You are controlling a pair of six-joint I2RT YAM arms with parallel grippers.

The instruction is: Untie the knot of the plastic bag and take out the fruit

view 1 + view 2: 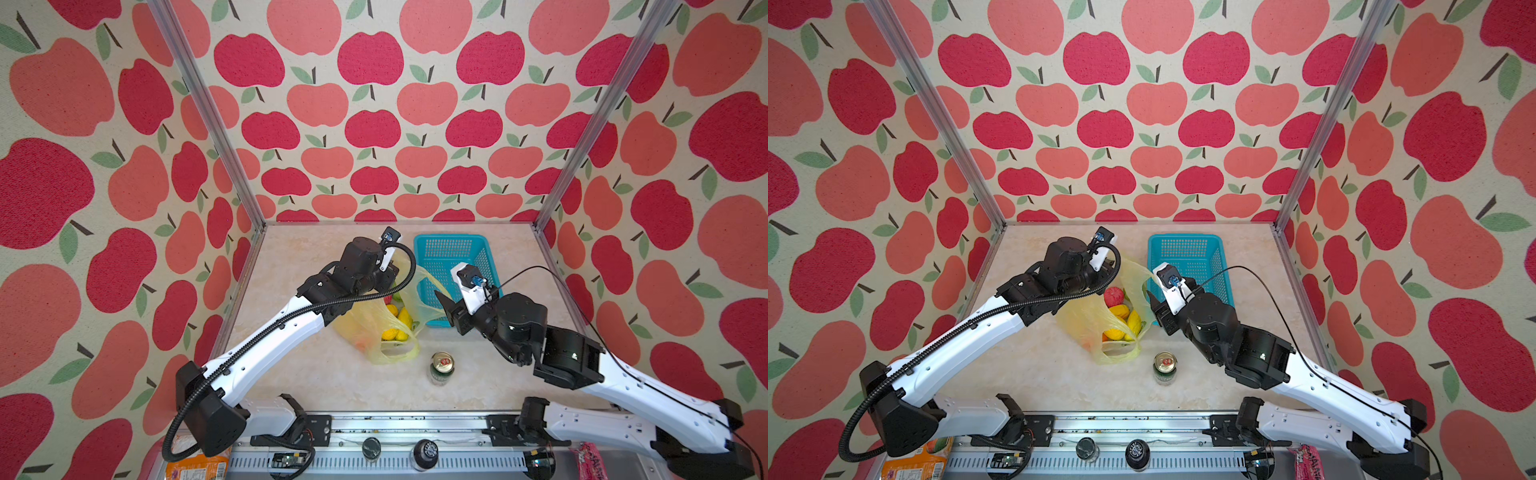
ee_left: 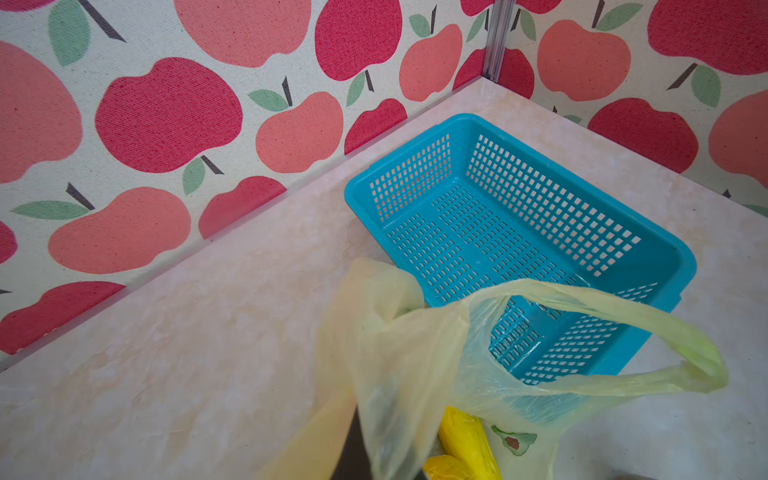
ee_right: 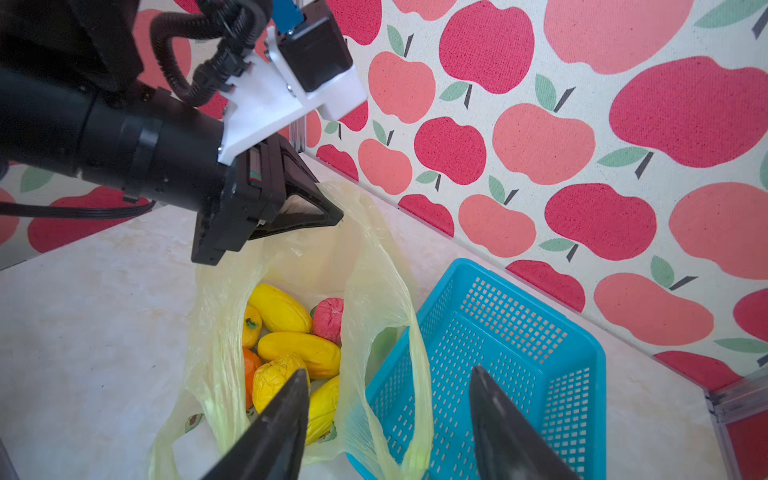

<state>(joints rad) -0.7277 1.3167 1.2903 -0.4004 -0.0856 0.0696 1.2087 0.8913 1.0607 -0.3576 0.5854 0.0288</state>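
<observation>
Right wrist view: the thin translucent pale-yellow plastic bag [image 3: 374, 266] stands on the pale marbled desk [image 3: 83, 332], touching the turquoise perforated plastic basket [image 3: 519, 328]. The bag mouth is open. One yellow loop handle [image 3: 417, 365] drapes over the basket's nearest rim.

Contents: the fruit [image 3: 299, 353] lies inside the bag, beside the basket. Pieces that show:
- three long yellow pieces
- a small yellow-orange piece
- an orange piece
- a crumpled yellow piece
- a pink-red piece, at the back of the bag

Left gripper [image 3: 328, 214]: jaws together, clamped on the bag film at the mouth edge nearest the back wall. That edge is held raised above the desk.

Right gripper [image 3: 388, 372]: jaws apart, gripping nothing. They hang above the point where the bag meets the basket rim, and the draped handle lies below the gap between them. In both top views this gripper [image 1: 446, 309] sits over the basket corner nearest the bag.

Other item: a green drink can [image 1: 441, 368] stands upright on the desk on the robot-base side of the basket. It is well apart from the basket and just beside the bag's lower end.
</observation>
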